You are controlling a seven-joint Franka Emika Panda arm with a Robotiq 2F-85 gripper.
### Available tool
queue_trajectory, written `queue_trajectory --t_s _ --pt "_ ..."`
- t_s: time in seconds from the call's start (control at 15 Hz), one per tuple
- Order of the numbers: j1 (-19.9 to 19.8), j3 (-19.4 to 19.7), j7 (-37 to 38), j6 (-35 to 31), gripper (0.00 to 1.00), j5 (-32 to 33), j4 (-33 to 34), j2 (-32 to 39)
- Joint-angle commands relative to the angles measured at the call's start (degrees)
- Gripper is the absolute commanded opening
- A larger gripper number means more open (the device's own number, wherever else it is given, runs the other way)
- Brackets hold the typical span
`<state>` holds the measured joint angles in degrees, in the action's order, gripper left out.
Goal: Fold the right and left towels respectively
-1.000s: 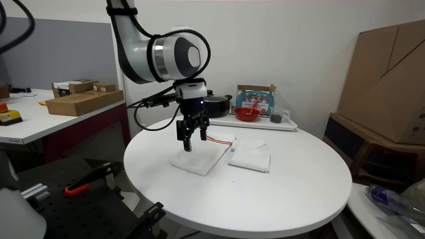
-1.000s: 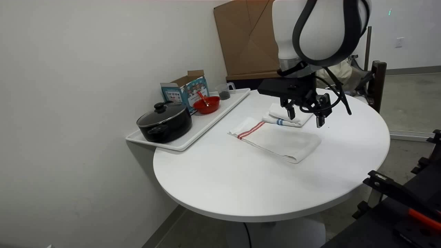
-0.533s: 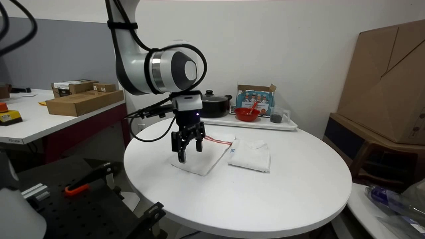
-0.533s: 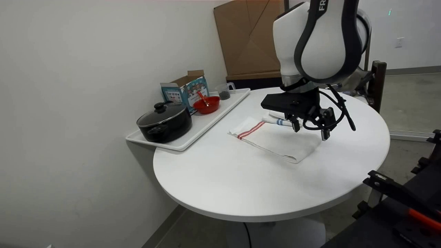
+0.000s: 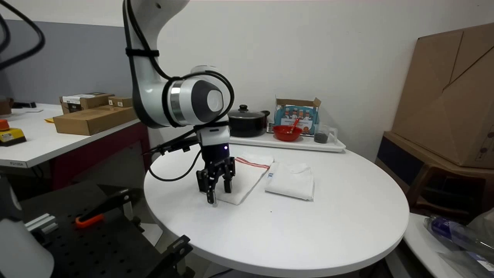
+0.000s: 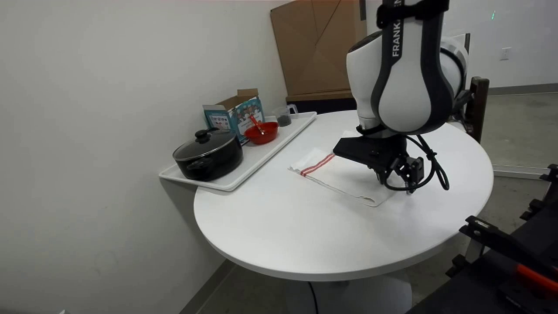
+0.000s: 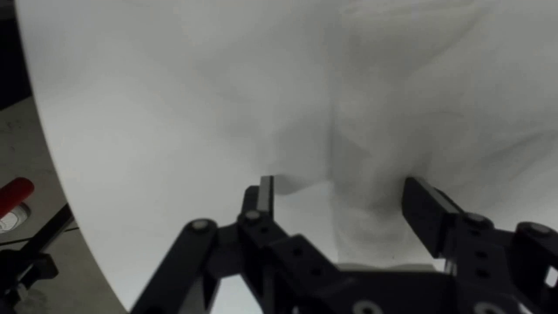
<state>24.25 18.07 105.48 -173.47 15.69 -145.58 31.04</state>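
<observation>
A white towel with red stripes (image 5: pixel 247 179) lies flat and folded on the round table; it also shows in an exterior view (image 6: pixel 348 174) and fills the right of the wrist view (image 7: pixel 375 131). A white towel with a blue mark (image 5: pixel 293 183) lies beside it as a smaller folded stack, mostly hidden behind the arm in an exterior view (image 6: pixel 348 134). My gripper (image 5: pixel 219 196) is open and low at the red-striped towel's near edge. In the wrist view, the towel's edge runs between the fingertips (image 7: pixel 338 181): one finger is over bare table, the other over the towel.
A white tray (image 5: pixel 266 142) along the wall side holds a black pot (image 5: pixel 247 125), a red bowl (image 5: pixel 286 134), an open box (image 5: pixel 296 116) and a measuring cup (image 5: pixel 323 135). A large cardboard box (image 5: pixel 451 96) stands beyond the round table (image 5: pixel 328 224).
My open gripper has come down from above the red-striped towel to its near edge, close to the table. Both towels lie as before.
</observation>
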Motion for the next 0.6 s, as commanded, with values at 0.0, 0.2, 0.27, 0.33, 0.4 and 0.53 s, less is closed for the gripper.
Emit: queue_trajectory --t_s 0.0,0.2,0.27,0.33,0.4,0.53 --pt "3.2 1.0 -2.9 -2.7 0.44 -5.0 0.3 2.4" --pt "4.0 0.6 -4.9 -2.4 0.21 -7.7 -0.3 1.5" --pt "3.9 0.3 -5.6 -2.1 0.15 -8.5 -0.5 1.0" --pt "3.4 -0.3 -6.5 -1.3 0.09 -9.3 -1.0 0.0" --pt "3.0 -0.9 -7.3 -0.5 0.07 -10.0 -1.5 -1.0" --pt "2.5 -1.6 -9.0 1.2 0.07 -11.1 -3.7 -4.1"
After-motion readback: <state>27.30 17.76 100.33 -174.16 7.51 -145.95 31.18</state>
